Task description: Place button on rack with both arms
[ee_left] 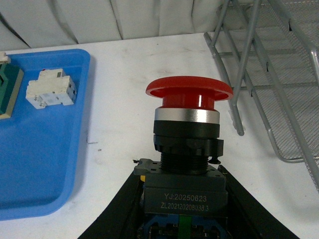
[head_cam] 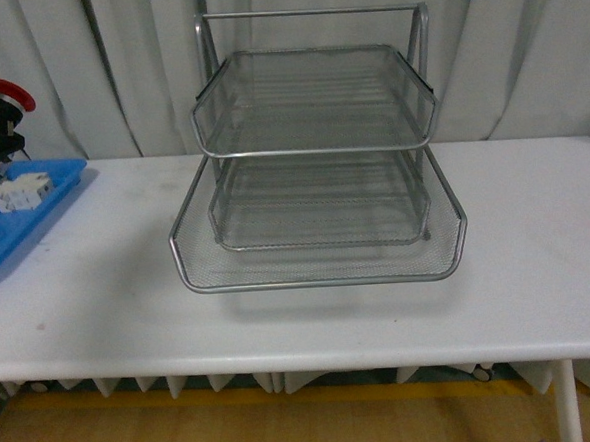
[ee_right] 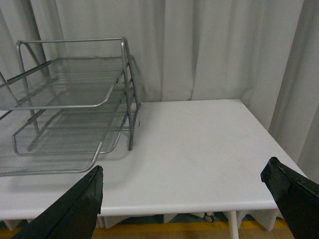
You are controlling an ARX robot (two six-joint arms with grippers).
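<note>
The button point(ee_left: 188, 124) has a red mushroom cap, a silver ring and a black body with printed numbers. My left gripper point(ee_left: 182, 199) is shut on its body, holding it above the white table between the blue tray and the rack. In the front view the button's red cap point(head_cam: 9, 94) shows at the far left edge, above the tray. The silver wire-mesh rack point(head_cam: 317, 170) stands in the middle of the table, its tiers bare. My right gripper point(ee_right: 184, 199) hangs open off the table's right front, the rack point(ee_right: 65, 114) to its left, with nothing between its fingers.
A flat blue tray point(head_cam: 20, 233) lies at the table's left end, holding a white blocky part point(head_cam: 21, 191) and a green-and-cream block point(ee_left: 7, 89). Grey curtains hang behind the white table point(head_cam: 537, 246). The table's front edge runs ahead of and below my right gripper.
</note>
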